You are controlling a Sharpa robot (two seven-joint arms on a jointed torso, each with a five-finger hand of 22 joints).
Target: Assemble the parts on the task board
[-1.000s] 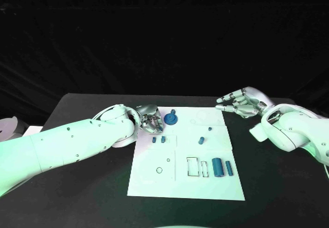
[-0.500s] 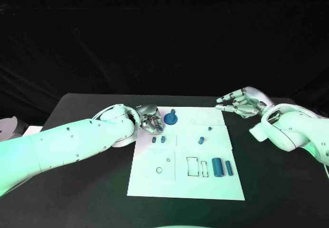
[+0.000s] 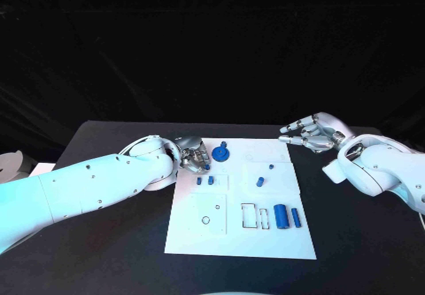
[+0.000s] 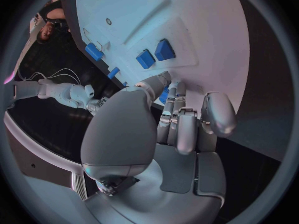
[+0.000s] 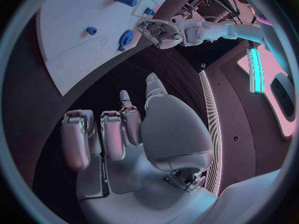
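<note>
The white task board (image 3: 266, 236) lies in the middle of the black table. My left hand (image 3: 192, 157) hovers over its far left corner with fingers curled, holding nothing, with a small blue part (image 3: 206, 165) on the board by its fingertips (image 4: 164, 95). A blue gear (image 3: 220, 153) stands just right of that hand. Two small blue pegs (image 3: 204, 180) and another (image 3: 260, 181) lie mid-board. Two blue cylinders (image 3: 286, 216) lie near the right edge. My right hand (image 3: 310, 134) hangs beyond the far right corner, fingers loosely bent and apart, holding nothing.
Outlined slots (image 3: 255, 216) and a small ring mark (image 3: 206, 219) show on the near half of the board. A grey round object (image 3: 11, 163) sits off the table's left side. Bare black table (image 3: 106, 246) surrounds the board.
My left hand has shifted slightly, and the small blue part now shows at its fingertips. The right hand has not moved.
</note>
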